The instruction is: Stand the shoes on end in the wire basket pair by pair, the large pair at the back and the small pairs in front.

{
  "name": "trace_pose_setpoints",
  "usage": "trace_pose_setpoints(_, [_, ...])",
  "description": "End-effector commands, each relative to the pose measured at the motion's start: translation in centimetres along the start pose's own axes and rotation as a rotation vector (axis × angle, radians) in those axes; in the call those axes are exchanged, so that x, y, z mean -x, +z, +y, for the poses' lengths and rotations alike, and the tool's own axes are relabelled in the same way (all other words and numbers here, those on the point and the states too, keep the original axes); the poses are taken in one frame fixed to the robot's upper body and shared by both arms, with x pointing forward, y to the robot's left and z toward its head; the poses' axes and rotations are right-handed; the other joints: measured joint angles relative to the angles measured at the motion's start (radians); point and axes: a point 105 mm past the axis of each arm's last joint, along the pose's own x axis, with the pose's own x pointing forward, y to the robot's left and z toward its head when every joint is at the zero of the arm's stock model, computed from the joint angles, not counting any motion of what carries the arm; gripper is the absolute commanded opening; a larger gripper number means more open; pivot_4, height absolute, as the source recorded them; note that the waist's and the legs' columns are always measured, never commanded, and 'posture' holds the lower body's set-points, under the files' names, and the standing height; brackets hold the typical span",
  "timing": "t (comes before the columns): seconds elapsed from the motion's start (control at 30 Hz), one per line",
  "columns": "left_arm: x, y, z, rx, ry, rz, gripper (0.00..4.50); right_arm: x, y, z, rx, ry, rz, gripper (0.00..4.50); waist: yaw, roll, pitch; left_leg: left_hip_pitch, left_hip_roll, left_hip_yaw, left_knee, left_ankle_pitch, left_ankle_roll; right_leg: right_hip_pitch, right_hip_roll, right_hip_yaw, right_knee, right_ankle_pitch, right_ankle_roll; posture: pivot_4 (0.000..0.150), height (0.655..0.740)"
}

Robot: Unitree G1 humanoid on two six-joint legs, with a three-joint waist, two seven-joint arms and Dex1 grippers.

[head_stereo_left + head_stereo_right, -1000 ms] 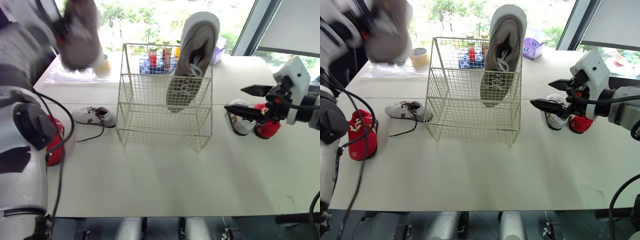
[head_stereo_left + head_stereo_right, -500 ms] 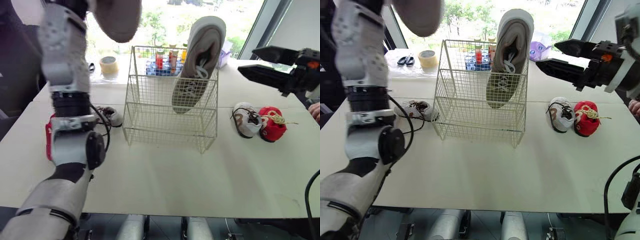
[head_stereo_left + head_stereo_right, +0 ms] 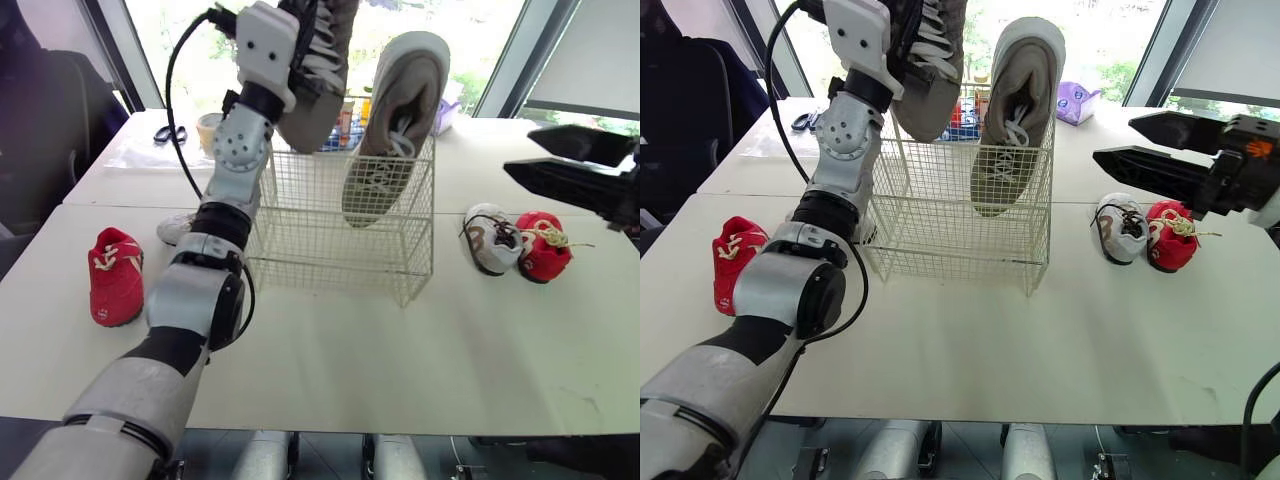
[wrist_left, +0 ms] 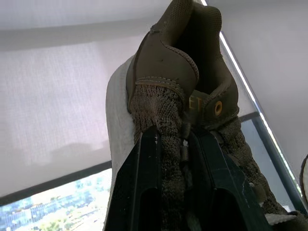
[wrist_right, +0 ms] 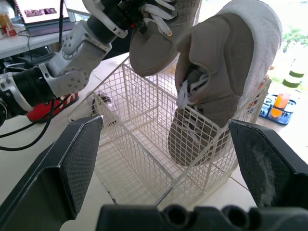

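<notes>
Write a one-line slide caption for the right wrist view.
Open right gripper faces the wire basket holding one large shoe on end; left gripper grips its mate above.

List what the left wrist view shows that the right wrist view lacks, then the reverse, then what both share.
Left wrist alone: a window blind. Right wrist alone: the wire basket, the standing shoe in it, a red shoe on the table, the open right pincer. Both: the held shoe, gripped by the left pincer.
</notes>
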Motion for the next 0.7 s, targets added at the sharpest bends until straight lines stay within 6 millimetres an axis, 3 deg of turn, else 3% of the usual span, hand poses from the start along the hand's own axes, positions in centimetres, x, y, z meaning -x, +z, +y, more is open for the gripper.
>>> trace_pose_setpoints(0.03, [-0.7, 1.8, 0.0, -0.062, 0.038, -0.092, 0.25, 0.9, 1.2, 1.0, 0.043, -0.021, -0.020, 4.50, 0.000, 0.000, 0.000, 0.000, 0.000, 0.000, 0.000, 0.000, 0.000, 0.000, 0.000, 0.000, 0.000, 0.000, 0.000, 0.150, 0.6563])
trace_pose_setpoints(0.27, [-0.9, 2.2, 0.3, -0.100, 0.101, -0.118, 0.25, 1.2, 1.6, 1.4, 0.030, -0.039, -0.009, 4.50, 0.000, 0.000, 0.000, 0.001, 0.000, 0.000, 0.000, 0.000, 0.000, 0.001, 0.000, 0.000, 0.000, 0.000, 0.000, 0.150, 0.6563])
trace_pose_setpoints(0.7, [1.0, -2.6, -1.4, -0.077, 0.048, 0.107, 0.25, 0.6, 2.4, 1.5, 0.033, -0.040, 0.010, 4.50, 0.000, 0.000, 0.000, 0.001, 0.000, 0.000, 0.001, -0.001, 0.002, 0.002, 0.000, 0.000, 0.000, 0.000, 0.001, 0.150, 0.6563])
